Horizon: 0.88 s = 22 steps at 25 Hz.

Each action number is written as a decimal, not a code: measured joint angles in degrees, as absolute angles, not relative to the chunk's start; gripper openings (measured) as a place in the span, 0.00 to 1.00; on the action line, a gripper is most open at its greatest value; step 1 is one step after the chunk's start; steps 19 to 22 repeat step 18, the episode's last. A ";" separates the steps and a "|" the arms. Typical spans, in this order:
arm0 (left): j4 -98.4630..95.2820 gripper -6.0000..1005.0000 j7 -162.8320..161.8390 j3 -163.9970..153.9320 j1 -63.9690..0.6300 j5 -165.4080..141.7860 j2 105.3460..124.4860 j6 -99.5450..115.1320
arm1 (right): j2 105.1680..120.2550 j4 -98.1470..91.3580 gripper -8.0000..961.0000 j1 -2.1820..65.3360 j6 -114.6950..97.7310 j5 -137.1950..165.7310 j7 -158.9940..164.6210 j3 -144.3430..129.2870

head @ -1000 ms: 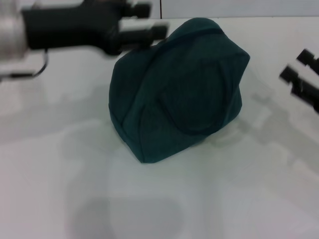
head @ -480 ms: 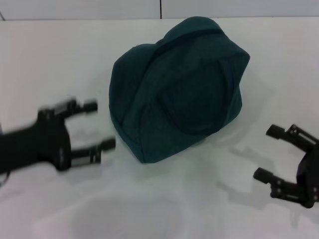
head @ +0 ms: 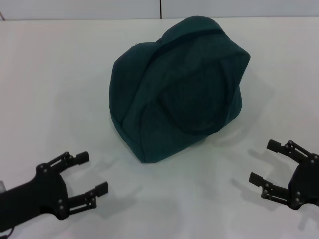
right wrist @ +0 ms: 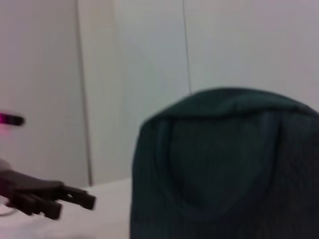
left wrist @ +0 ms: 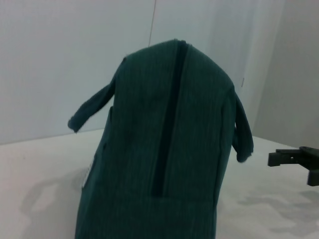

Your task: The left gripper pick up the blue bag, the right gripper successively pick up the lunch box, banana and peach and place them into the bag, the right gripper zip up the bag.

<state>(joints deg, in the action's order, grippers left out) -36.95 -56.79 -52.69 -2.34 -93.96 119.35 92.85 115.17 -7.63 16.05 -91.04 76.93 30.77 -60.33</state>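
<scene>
- White tabletop (head: 50, 89) fills nearly the whole head view, with a pale wall (head: 79, 9) running along the top edge and one dark vertical seam in it above the bag.
- Lower left of the frame: the left gripper (head: 88, 174) sits low over the table, its two fingers spread wide and pointing toward the right with only bare table between them. It holds nothing and is well apart from the bag.
- Centre to upper centre: the blue bag (head: 179, 89) rests on the table as a closed, rounded mound. No foil lining shows, and no lunch box, banana or peach is visible anywhere, so I judge the items are already inside and the zip drawn.
- In the left wrist view the blue bag (left wrist: 164, 149) stands upright with a dark seam running from its ridge down the near end, a loop handle drooping off each side. That would put its long axis running from the lower left of the head view toward the upper right, narrow end toward the left gripper.
- Lower right of the frame: the right gripper (head: 264, 162) mirrors its partner, fingers spread wide, pointing left, gripping nothing, clear of the bag.
- Both claws low, open and off to either side reads as a parked, hands-off pose, which suits a task at its end.
</scene>
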 joint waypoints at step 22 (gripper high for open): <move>-35.40 0.88 -55.28 -52.56 -3.03 -94.13 119.28 91.92 | 115.22 -7.47 0.90 16.53 -88.68 77.15 30.43 -60.82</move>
